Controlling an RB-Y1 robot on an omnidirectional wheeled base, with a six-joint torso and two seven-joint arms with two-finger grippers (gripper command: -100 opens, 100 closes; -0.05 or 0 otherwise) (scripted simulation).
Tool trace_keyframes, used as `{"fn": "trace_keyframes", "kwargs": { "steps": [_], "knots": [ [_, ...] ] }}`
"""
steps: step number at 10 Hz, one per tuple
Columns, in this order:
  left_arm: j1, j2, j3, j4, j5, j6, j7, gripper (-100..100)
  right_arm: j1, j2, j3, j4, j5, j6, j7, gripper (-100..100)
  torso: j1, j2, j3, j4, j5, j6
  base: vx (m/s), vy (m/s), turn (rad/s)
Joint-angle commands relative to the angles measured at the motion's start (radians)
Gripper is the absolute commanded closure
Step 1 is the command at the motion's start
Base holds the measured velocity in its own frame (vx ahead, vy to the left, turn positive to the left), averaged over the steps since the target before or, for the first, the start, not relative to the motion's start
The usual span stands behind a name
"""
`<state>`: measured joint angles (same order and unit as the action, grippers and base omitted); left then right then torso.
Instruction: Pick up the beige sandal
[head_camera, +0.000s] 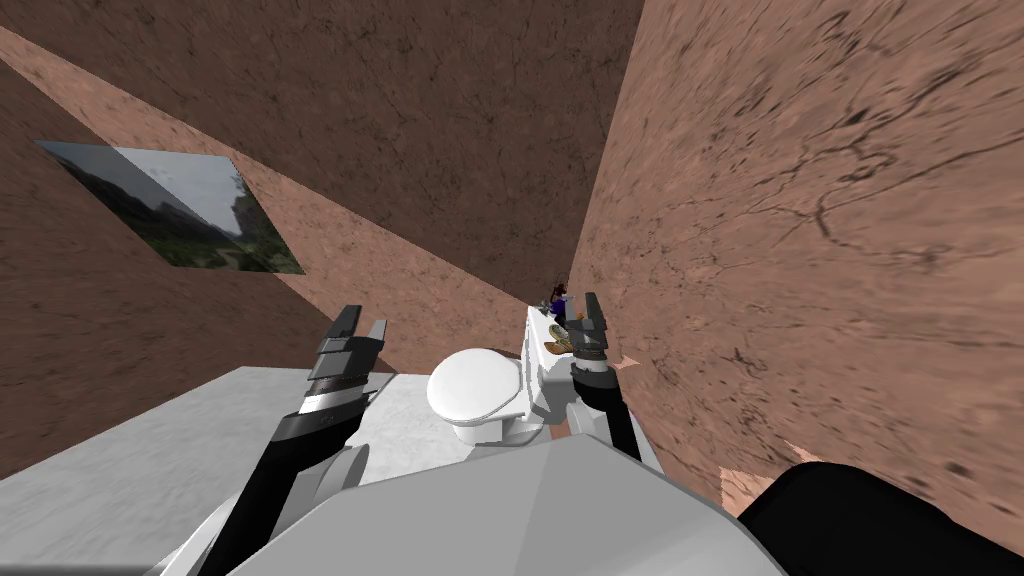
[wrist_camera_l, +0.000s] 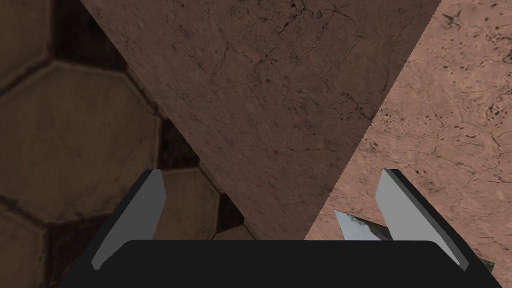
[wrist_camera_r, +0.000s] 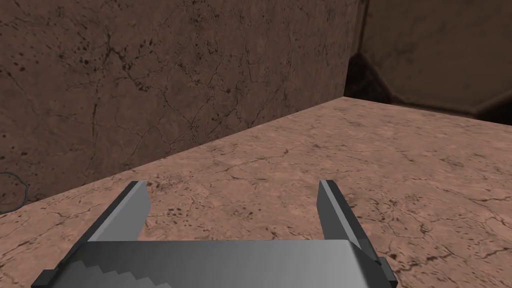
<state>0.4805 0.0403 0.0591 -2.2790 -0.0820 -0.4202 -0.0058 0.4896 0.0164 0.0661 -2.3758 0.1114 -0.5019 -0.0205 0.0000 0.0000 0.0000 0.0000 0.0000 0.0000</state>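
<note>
Atop the toilet tank (head_camera: 536, 385), beige sandal (head_camera: 557, 347) lies beside right tool (head_camera: 588, 312).

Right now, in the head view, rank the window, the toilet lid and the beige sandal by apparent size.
Largest: window
Then: toilet lid
Smallest: beige sandal, farther off than the lid.
</note>
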Motion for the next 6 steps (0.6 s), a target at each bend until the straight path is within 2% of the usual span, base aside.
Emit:
{"fn": "trace_keyframes", "kwargs": {
  "steps": [1,5,6],
  "knots": [
    [0.0,0.0,0.0,0.0,0.0,0.0,0.0,0,0.006,-0.035,0.002,0.009,0.0,0.001,-0.009,-100,0.0,0.0,0.0,0.0,0.0,0.0,-0.006,0.027,0.004],
    [0.0,0.0,0.0,0.0,0.0,0.0,0.0,0,0.034,-0.157,0.012,0.061,0.002,0.003,-0.055,-100,0.005,0.003,0.001,0.001,0.001,0.0,-0.03,0.078,-0.002],
    [0.0,0.0,0.0,0.0,0.0,0.0,0.0,0,0.034,-0.17,0.012,0.061,0.002,0.003,-0.055,-100,0.006,0.002,0.001,0.001,0.001,0.0,-0.028,0.074,-0.005]
  ]
}}
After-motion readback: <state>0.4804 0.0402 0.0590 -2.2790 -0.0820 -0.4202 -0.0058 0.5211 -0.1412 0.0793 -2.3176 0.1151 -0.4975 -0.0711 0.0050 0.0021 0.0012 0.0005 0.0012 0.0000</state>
